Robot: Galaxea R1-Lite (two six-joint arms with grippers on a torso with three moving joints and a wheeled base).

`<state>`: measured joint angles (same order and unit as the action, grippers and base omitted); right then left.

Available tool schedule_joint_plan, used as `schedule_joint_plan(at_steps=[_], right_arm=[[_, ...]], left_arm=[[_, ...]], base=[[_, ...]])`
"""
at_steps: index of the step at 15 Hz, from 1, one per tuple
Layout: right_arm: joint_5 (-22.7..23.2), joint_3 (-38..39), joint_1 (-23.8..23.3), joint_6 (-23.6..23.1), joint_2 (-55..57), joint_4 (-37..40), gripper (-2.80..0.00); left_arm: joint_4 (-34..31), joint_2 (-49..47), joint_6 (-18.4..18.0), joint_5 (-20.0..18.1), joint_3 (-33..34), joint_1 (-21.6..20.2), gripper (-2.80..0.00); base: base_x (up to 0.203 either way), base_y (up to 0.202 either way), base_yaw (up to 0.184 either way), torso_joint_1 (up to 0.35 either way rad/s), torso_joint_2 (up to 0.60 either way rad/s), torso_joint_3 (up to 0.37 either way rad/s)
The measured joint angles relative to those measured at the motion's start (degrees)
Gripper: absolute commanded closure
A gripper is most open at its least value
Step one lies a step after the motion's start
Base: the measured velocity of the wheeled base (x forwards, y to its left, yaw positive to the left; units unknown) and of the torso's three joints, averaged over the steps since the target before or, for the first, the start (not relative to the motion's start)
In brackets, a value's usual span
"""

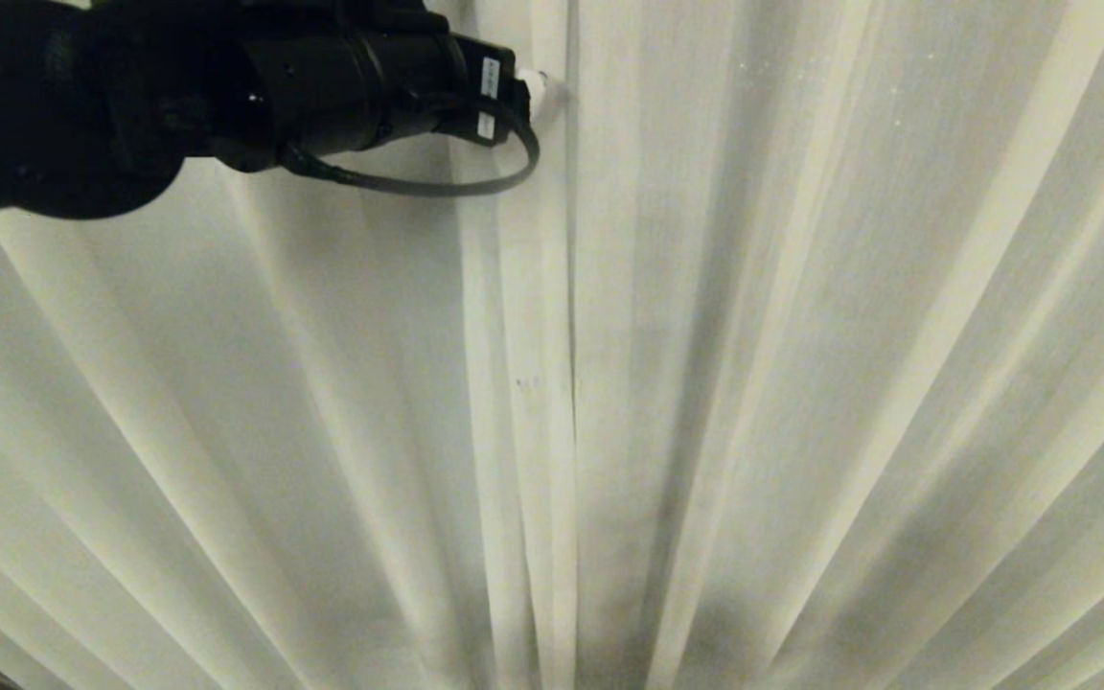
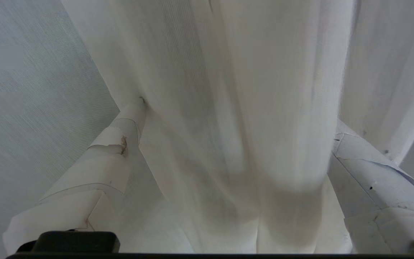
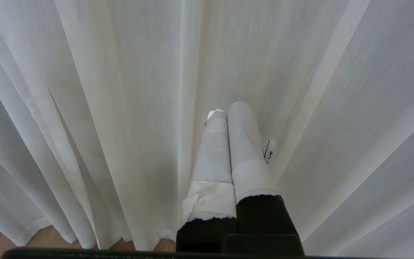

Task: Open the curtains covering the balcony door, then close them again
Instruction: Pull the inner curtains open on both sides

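Cream pleated curtains (image 1: 801, 345) fill the head view, and their two hemmed edges meet at a vertical seam (image 1: 571, 287). The balcony door is hidden behind them. My black left arm reaches in from the upper left, and my left gripper (image 1: 538, 93) presses into the fabric just left of the seam. In the left wrist view that gripper (image 2: 239, 115) is open. Its white-taped fingers (image 2: 120, 144) stand wide apart with a thick fold of curtain (image 2: 250, 108) bulging between them. My right gripper (image 3: 225, 111) hangs low in front of the curtains (image 3: 102, 108), shut and empty.
A strip of wooden floor (image 3: 31, 239) shows under the curtain hems in the right wrist view. A flatter stretch of woven fabric (image 2: 31, 108) lies beside the fold in the left wrist view.
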<state>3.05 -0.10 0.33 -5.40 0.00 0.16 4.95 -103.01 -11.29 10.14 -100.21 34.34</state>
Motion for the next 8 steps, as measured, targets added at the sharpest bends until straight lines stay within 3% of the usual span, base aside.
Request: schedule_joint_plan(at_steps=[5, 6, 8], right_arm=[[0.0, 0.0, 0.0, 0.0, 0.0, 0.0, 0.00], [0.0, 0.0, 0.0, 0.0, 0.0, 0.0, 0.00], [0.0, 0.0, 0.0, 0.0, 0.0, 0.0, 0.00]], left_arm=[[1.2, -0.6, 1.8, -0.1, -0.3, -0.1, -2.80], [1.3, -0.7, 2.2, 0.0, -0.3, -0.1, 0.00], [1.3, -0.9, 2.3, 0.0, -0.2, -0.1, 0.00]], base=[[0.000, 0.000, 0.000, 0.000, 0.00, 0.000], [0.000, 0.000, 0.000, 0.000, 0.00, 0.000], [0.000, 0.000, 0.000, 0.000, 0.00, 0.000]])
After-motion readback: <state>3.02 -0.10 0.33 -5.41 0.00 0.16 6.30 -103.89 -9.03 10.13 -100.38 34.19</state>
